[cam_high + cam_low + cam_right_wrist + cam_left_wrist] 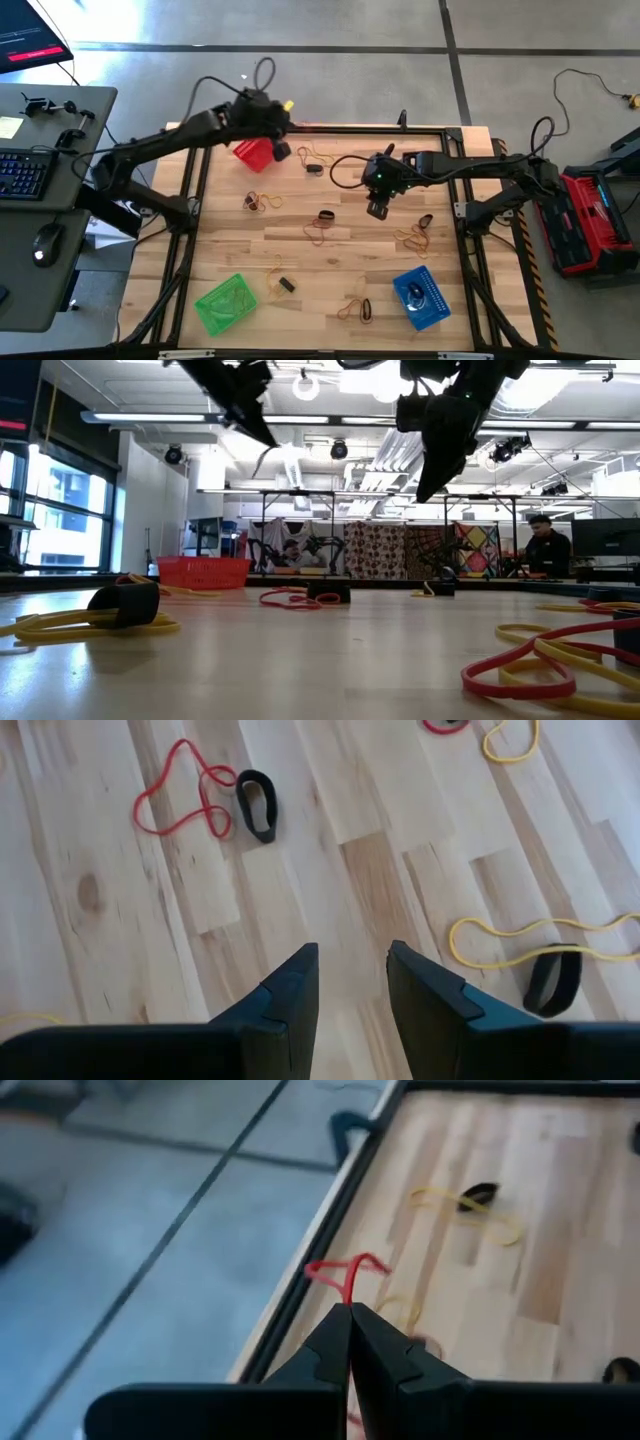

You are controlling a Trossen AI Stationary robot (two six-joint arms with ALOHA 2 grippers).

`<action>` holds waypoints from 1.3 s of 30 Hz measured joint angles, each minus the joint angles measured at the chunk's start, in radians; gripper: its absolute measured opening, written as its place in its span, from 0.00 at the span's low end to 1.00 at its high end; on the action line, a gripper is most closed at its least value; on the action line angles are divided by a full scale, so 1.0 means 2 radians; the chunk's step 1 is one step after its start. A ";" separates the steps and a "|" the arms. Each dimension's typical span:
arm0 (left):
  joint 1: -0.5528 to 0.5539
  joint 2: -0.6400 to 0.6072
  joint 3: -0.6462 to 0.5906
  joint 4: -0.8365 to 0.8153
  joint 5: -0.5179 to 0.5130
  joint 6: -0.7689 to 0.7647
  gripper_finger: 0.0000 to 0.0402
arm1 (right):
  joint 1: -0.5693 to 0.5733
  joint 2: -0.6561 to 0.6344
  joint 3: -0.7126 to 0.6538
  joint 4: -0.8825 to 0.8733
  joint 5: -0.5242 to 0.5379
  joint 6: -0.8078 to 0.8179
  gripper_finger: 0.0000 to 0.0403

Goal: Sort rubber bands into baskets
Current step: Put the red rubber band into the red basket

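My left gripper (pixel 278 148) hangs above the table's far edge, beside the red basket (pixel 250 155), and is shut on a reddish-orange rubber band (pixel 345 1272). The low view shows it high up (pixel 262 438), with the band drooping below it. My right gripper (pixel 378 208) is open and empty above the table's middle, its fingers (pixel 352 960) over bare wood. A reddish band (pixel 185 790) and a black band (pixel 257 805) lie flat on the table ahead of it. The green basket (pixel 225 303) and the blue basket (pixel 418 296) stand near the front edge. My left gripper pinches the reddish-orange band between its two fingertips (pixel 335 1330). A small loop of the band (pixel 350 1265) sticks out past the tips. The band is lifted clear of the table and slack.
Several more bands lie scattered over the wooden table: tan and black ones at the middle (pixel 320 228), left (pixel 258 200), right (pixel 415 235) and front (pixel 355 305). A yellow band with a black one (pixel 550 960) lies beside my right gripper. A black frame (pixel 455 200) borders the table.
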 joint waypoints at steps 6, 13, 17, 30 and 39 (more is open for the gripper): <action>0.028 -0.015 -0.010 -0.078 -0.043 -0.065 0.00 | 0.000 0.000 0.000 0.006 0.000 -0.001 0.27; 0.085 -0.017 -0.111 -0.031 0.003 -0.076 0.00 | 0.000 0.000 0.000 0.014 0.000 -0.011 0.27; 0.124 -0.015 -0.158 0.025 0.007 -0.084 0.00 | 0.000 0.000 0.000 0.023 0.000 -0.013 0.27; 0.170 0.034 -0.191 0.067 0.046 -0.076 0.00 | 0.000 0.000 0.000 0.059 0.014 -0.032 0.27; 0.170 0.095 -0.191 0.088 0.045 -0.074 0.00 | 0.000 0.000 0.000 0.068 0.044 -0.033 0.27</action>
